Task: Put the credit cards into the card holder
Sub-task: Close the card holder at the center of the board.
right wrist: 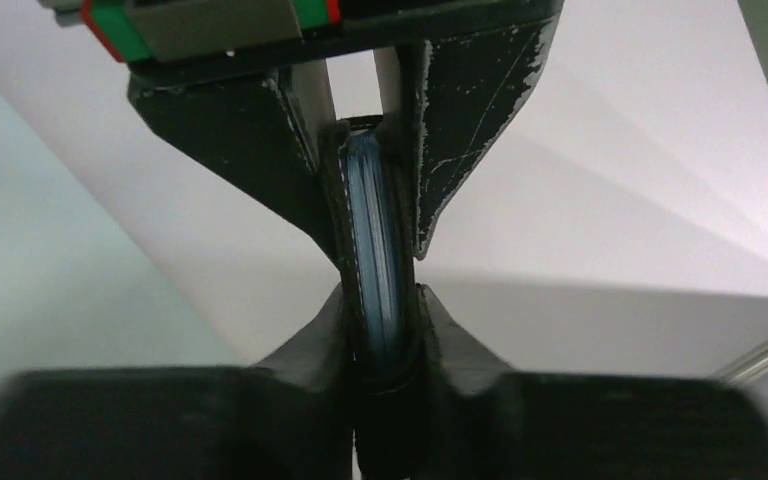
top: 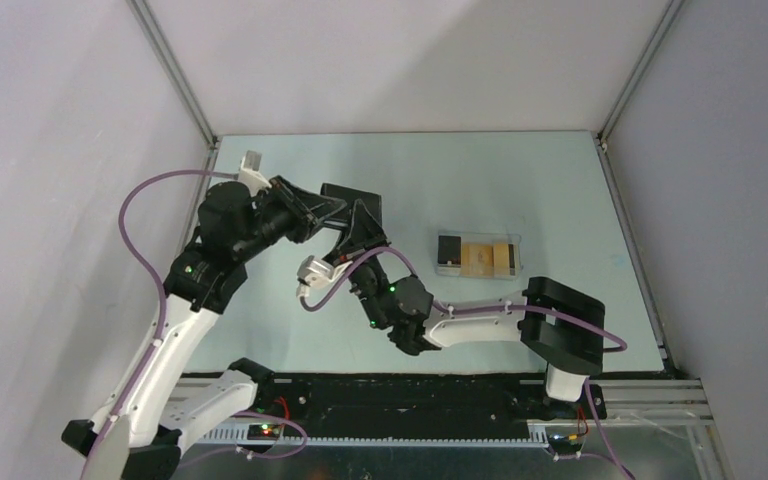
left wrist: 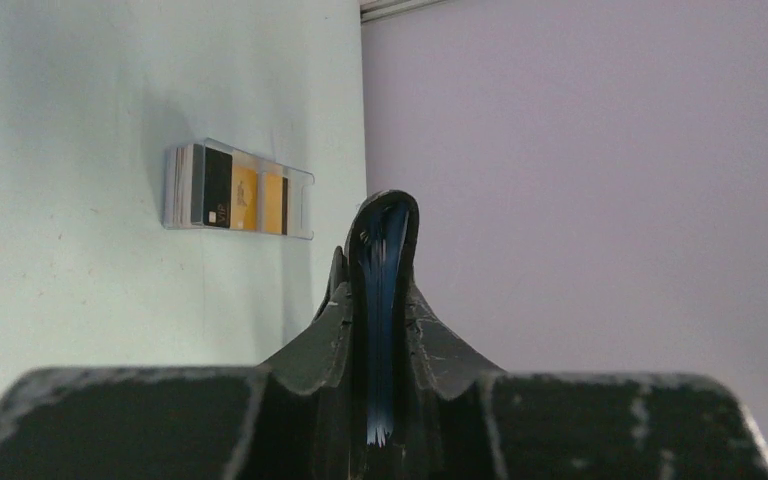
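The card holder, a black folding wallet with blue lining, hangs in the air left of the table's middle, held from two sides. My left gripper is shut on it, and in the left wrist view the card holder stands edge-on in the gripper. My right gripper comes from below and is shut on the other edge of the card holder, squeezed between its fingers. The credit cards, orange-yellow and black, lie in a pale tray to the right, apart from both grippers. The cards also show in the left wrist view.
The translucent tray with the cards lies at mid table. The left gripper's fingers fill the top of the right wrist view. White walls and a metal frame close the table on three sides.
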Action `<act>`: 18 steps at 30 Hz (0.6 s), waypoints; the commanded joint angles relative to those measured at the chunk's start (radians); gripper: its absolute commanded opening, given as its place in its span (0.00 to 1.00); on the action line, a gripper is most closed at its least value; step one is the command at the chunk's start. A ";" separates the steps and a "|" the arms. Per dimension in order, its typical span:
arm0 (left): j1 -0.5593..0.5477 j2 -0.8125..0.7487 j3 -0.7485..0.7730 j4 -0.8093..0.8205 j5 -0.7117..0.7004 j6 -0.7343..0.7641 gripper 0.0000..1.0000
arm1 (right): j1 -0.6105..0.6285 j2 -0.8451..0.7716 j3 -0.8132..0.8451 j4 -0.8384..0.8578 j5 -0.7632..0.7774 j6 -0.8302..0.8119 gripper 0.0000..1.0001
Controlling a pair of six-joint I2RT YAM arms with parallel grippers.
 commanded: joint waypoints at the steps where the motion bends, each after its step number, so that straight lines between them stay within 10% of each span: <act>1: -0.005 -0.032 -0.007 0.016 0.017 0.002 0.00 | -0.027 -0.019 0.065 0.031 0.045 0.027 0.05; 4: -0.005 -0.035 0.002 0.016 0.006 0.018 0.18 | -0.027 -0.027 0.066 0.018 0.048 0.028 0.00; 9: -0.004 -0.045 0.042 0.022 -0.048 0.105 0.93 | -0.026 -0.112 0.067 -0.190 0.088 0.206 0.00; 13: -0.004 -0.069 0.065 0.035 -0.121 0.233 1.00 | -0.040 -0.310 0.080 -0.740 0.023 0.658 0.00; 18: -0.002 -0.088 0.058 0.036 -0.147 0.418 1.00 | -0.276 -0.607 0.161 -1.412 -0.574 1.293 0.00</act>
